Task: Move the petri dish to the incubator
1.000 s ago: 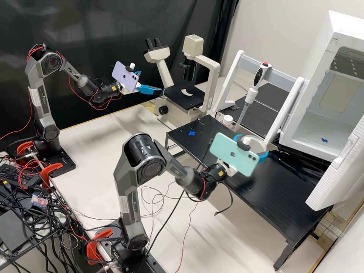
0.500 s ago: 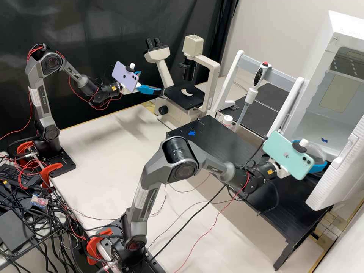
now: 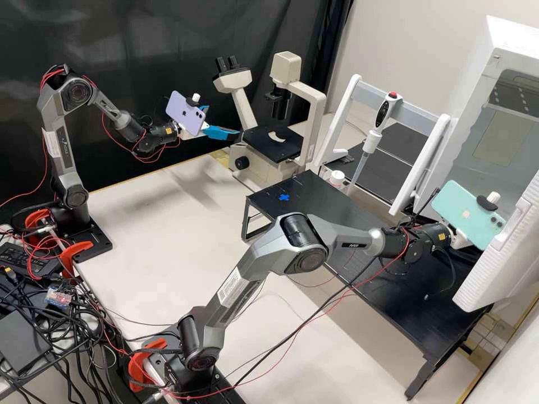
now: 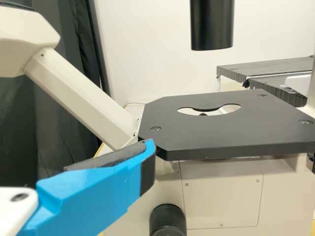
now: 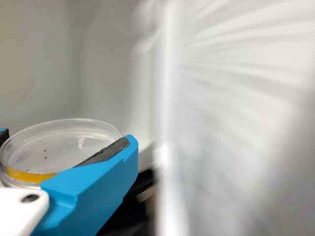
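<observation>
Black curtain point(image 3: 140, 33) behind pale tabletop point(image 3: 146, 224); incubator point(image 3: 474, 84) open.

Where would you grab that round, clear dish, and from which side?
I'd grip the dish by its low outer wall, coming in from the side, level with its rim, one finger on each opposite edge. It is broad, round and shallow, so that should span it and leave the top untouched. The right gripper holds it much like this.

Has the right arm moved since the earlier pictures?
Yes. The right arm has moved toward the incubator, and its phone is now before the opening.
</observation>
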Action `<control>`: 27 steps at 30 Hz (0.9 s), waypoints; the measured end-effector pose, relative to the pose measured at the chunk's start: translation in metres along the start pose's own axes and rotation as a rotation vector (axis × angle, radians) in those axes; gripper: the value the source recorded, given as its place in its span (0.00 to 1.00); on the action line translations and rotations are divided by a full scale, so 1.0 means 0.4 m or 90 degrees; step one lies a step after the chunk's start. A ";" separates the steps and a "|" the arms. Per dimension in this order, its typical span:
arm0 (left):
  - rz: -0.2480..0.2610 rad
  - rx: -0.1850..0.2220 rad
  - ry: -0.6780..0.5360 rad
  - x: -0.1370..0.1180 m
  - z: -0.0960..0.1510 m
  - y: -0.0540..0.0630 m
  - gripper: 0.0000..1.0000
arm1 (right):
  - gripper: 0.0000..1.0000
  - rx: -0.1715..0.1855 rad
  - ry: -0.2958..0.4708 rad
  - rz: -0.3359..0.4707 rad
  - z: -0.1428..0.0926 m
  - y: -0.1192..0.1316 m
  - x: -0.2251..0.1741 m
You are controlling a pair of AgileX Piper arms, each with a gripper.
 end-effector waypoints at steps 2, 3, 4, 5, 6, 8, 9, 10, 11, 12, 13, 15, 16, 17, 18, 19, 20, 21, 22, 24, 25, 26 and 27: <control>0.000 0.000 0.000 0.000 0.000 0.000 1.00 | 0.00 0.002 -0.006 -0.014 -0.016 -0.014 0.007; 0.000 0.000 0.000 0.000 0.000 0.000 1.00 | 0.00 0.001 -0.009 -0.017 -0.019 -0.017 0.007; 0.000 0.000 0.000 0.000 0.000 0.000 1.00 | 0.00 0.001 -0.012 -0.025 -0.026 -0.025 0.008; 0.000 0.000 0.000 0.000 0.000 0.000 1.00 | 0.00 0.001 -0.010 -0.030 -0.035 -0.034 0.009; 0.000 0.000 0.000 0.000 0.000 0.000 1.00 | 0.00 0.001 -0.009 -0.032 -0.038 -0.037 0.009; 0.000 0.000 0.000 0.000 0.000 0.000 1.00 | 0.00 0.001 -0.004 -0.039 -0.050 -0.050 0.009; 0.000 0.000 0.000 0.000 0.000 0.000 1.00 | 0.00 -0.003 -0.002 -0.041 -0.058 -0.052 0.009; 0.000 0.000 0.000 0.000 0.000 0.000 1.00 | 0.00 -0.003 -0.002 -0.047 -0.064 -0.059 0.009; 0.000 0.000 0.000 0.000 0.000 0.000 1.00 | 0.00 -0.004 -0.002 -0.048 -0.070 -0.059 0.009; 0.000 0.000 0.000 0.000 0.000 0.000 1.00 | 0.00 0.003 -0.004 -0.051 -0.079 -0.060 0.010; 0.000 0.000 0.000 0.000 0.000 0.000 1.00 | 0.00 0.004 -0.006 -0.052 -0.081 -0.058 0.010; 0.000 0.000 0.000 0.000 0.000 0.000 1.00 | 0.00 0.002 -0.006 -0.052 -0.097 -0.052 0.012; 0.000 0.000 0.000 0.000 0.000 0.000 1.00 | 0.00 0.002 -0.005 -0.052 -0.105 -0.050 0.013; 0.000 0.000 0.000 0.000 0.000 0.000 1.00 | 0.00 0.002 -0.003 -0.049 -0.113 -0.043 0.014; 0.000 0.000 0.000 0.000 0.000 0.000 1.00 | 0.00 0.000 0.002 -0.043 -0.120 -0.037 0.018; 0.000 0.000 0.000 0.000 0.000 0.000 1.00 | 0.00 -0.002 0.002 -0.042 -0.120 -0.037 0.021; 0.000 0.000 0.000 0.000 0.000 0.000 1.00 | 0.00 -0.006 0.006 -0.037 -0.126 -0.031 0.026; 0.000 0.000 0.000 0.000 0.000 0.000 1.00 | 0.00 -0.007 0.007 -0.035 -0.125 -0.031 0.032; 0.000 0.000 0.000 0.000 0.000 0.000 1.00 | 0.00 -0.013 0.008 -0.033 -0.125 -0.031 0.038; 0.000 0.000 0.000 0.000 0.000 0.000 1.00 | 0.00 -0.016 0.001 -0.035 -0.119 -0.036 0.052; 0.000 0.000 0.000 0.000 0.000 0.000 1.00 | 0.00 -0.021 -0.005 -0.038 -0.112 -0.042 0.062; 0.000 0.000 0.000 0.000 0.000 0.000 1.00 | 0.00 -0.024 -0.009 -0.041 -0.108 -0.044 0.065; 0.000 0.000 0.000 0.000 0.000 0.000 1.00 | 0.00 -0.024 -0.020 -0.047 -0.098 -0.053 0.075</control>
